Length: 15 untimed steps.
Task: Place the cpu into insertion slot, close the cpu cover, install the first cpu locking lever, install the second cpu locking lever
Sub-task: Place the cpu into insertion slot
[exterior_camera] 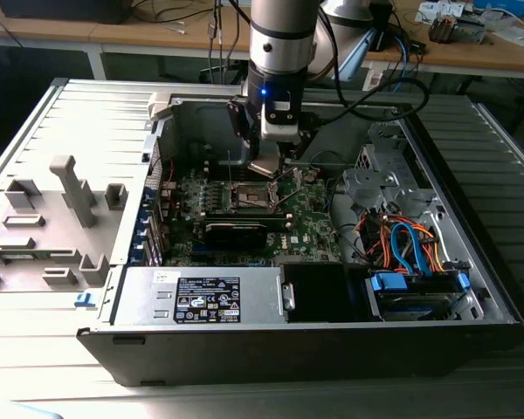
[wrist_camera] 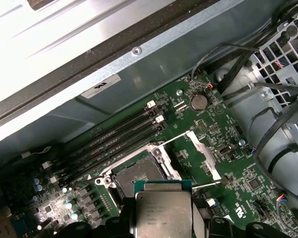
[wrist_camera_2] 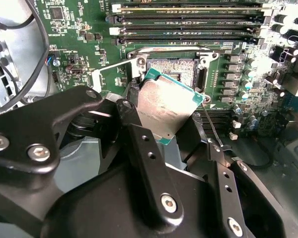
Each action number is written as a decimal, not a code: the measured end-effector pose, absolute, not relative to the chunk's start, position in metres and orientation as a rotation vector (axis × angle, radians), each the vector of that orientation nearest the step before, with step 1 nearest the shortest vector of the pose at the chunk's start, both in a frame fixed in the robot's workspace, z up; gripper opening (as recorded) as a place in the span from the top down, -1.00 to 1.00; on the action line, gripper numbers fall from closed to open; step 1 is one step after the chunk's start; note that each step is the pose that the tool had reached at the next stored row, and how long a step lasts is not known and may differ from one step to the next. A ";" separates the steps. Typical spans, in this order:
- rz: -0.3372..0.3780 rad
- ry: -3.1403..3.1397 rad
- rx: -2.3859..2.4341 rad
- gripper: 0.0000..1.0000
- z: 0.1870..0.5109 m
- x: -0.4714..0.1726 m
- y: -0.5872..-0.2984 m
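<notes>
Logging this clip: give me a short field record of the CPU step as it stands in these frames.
gripper: shut on the cpu
cpu: held at an angle just off the insertion slot, not seated
insertion slot: empty, dark centre exposed
cpu cover: appears swung open, raised beside the slot
motherboard: green, inside the open computer case

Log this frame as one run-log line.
tool: shut on cpu | cpu: above insertion slot, not seated | cpu cover: open
</notes>
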<state>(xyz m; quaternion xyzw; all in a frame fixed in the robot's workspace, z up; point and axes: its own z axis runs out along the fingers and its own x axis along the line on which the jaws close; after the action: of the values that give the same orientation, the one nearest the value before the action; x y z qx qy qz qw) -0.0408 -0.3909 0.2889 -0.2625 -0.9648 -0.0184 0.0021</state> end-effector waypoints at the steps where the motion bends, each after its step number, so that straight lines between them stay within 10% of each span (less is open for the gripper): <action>1: -0.058 -3.025 -0.829 -0.09 0.289 -0.041 -0.391; 15: -0.058 -3.001 -0.917 -0.09 0.288 -0.041 -0.391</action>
<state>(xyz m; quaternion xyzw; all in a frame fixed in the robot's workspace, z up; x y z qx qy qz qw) -0.0408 -0.3909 0.2878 -0.2920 -0.9562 -0.0184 0.0016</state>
